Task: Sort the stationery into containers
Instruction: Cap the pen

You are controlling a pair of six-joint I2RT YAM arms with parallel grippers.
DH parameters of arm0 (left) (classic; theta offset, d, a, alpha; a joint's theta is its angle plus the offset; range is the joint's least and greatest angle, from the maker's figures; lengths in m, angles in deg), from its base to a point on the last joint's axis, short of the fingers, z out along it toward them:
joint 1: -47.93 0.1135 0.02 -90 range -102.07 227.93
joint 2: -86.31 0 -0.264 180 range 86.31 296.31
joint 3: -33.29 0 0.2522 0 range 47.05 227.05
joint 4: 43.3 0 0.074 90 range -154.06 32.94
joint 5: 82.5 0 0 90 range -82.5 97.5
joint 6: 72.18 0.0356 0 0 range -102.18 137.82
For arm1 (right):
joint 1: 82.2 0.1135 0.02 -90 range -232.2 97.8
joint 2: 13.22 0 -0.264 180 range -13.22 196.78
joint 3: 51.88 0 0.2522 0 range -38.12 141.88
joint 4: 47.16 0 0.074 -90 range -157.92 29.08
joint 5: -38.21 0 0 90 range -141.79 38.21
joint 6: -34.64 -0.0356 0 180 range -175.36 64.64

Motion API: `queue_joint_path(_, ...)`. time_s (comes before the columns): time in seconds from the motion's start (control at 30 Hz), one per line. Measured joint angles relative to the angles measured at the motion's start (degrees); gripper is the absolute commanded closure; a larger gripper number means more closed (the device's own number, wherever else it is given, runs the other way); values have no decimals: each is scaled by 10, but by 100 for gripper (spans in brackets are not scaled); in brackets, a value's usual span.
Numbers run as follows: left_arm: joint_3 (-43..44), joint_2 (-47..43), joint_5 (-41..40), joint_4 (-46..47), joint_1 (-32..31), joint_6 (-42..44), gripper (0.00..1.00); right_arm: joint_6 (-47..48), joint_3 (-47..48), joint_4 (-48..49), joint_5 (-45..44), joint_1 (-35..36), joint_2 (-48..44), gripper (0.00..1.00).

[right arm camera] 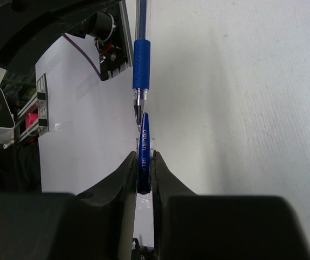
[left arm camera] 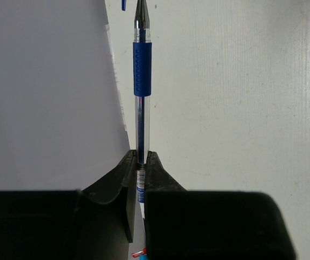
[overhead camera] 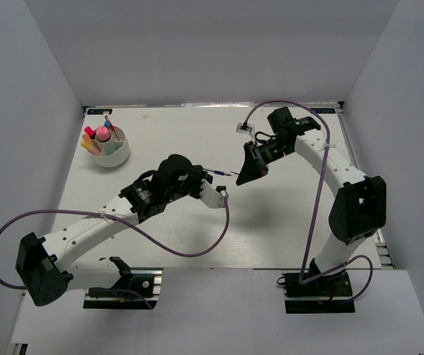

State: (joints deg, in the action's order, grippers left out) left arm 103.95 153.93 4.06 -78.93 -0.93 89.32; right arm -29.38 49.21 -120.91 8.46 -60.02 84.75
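— Left end effector (left arm camera: 140, 161), yours: status?
— Closed on the rear of the blue-grip pen (left arm camera: 142, 70). The barrel runs straight out, tip toward your right end effector (right arm camera: 144, 161).
— And that one?
— Clamped on the blue cap (right arm camera: 144, 142). The pen tip sits just at the cap's end; I cannot tell whether they touch. Both are held at the middle of the desk (overhead camera: 167, 126), well apart from the white bowl (overhead camera: 120, 158) at the far left, which holds the other stationery (overhead camera: 101, 135).

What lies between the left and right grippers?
A blue pen in the left gripper and a blue cap in the right gripper, seen in right wrist view.
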Motion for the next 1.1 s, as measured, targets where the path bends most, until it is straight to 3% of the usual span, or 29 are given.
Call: queue_joint_path(1.1,2,0,14,0,-1,0,100,10,24,-5,4,25,16,100)
